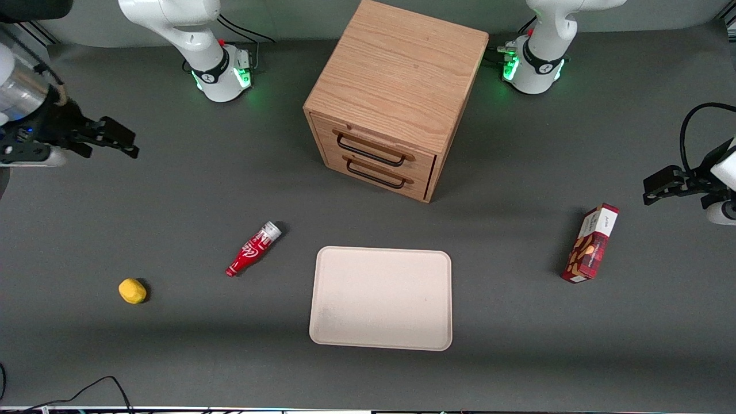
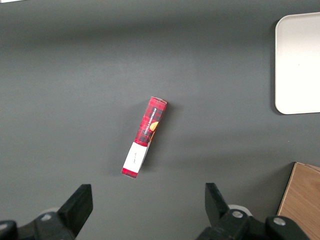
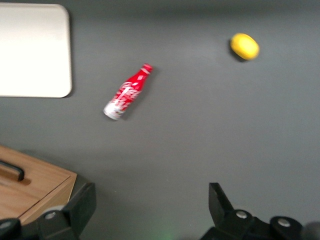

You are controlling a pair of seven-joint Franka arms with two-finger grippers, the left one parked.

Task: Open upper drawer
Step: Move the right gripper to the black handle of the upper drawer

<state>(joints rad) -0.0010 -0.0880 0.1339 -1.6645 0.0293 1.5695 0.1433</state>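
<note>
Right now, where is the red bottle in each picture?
Front view: red bottle lies on the table between the yellow ball and the tray.
Right wrist view: bottle lies there too, apart from the open tool.
Left wrist view: not in it.
Shared landmark: the tray.

right wrist view crops the upper drawer (image 3: 10, 172); gripper (image 3: 150, 210) partly cut off.

Right arm's white base stands at the end of the desk farthest from the front camera; its upper links rise out of sight and its silver-and-black wrist comes back in at the working arm's end. The tool (image 1: 121, 141) hangs above the desk, pointing about straight down, black fingers (image 3: 222, 202) spread wide with nothing between them. It touches nothing, well apart from everything on the desk.
</note>
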